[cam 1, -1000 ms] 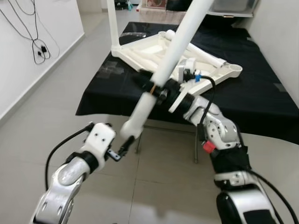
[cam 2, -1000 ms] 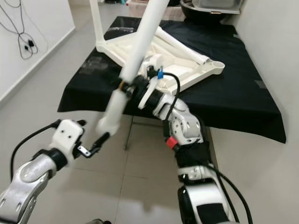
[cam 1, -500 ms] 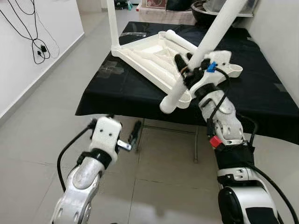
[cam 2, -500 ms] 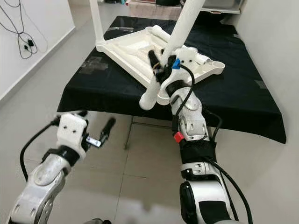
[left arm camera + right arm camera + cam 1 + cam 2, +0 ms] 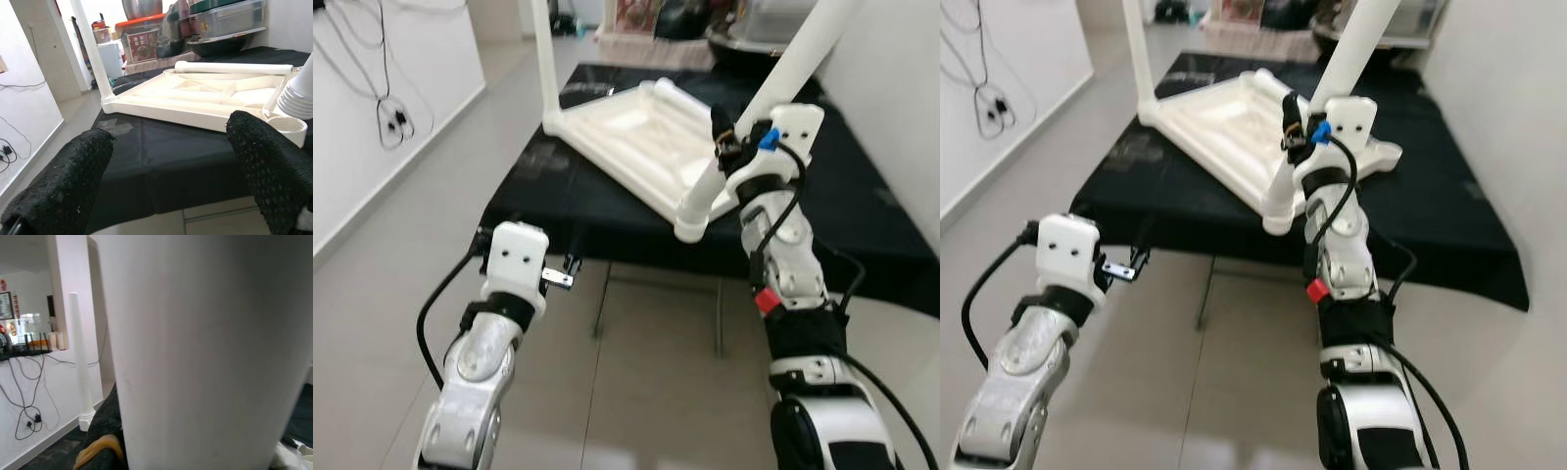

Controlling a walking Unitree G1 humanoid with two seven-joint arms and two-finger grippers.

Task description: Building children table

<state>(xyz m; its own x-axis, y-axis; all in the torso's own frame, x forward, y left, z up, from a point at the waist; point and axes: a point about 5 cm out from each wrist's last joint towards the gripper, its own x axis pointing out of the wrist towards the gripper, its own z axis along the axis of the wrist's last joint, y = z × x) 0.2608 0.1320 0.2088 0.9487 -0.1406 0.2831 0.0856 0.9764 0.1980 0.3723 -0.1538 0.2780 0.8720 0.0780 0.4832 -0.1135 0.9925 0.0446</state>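
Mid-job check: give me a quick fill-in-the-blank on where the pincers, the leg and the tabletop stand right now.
1. The white table leg is held by the ____ pincer.
2. The left pincer is ____, with nothing between its fingers.
3. The upside-down tabletop lies on a ____ cloth.
4. The leg's lower end hangs right above the tabletop's near corner ____.

Missing words: right; open; black; socket
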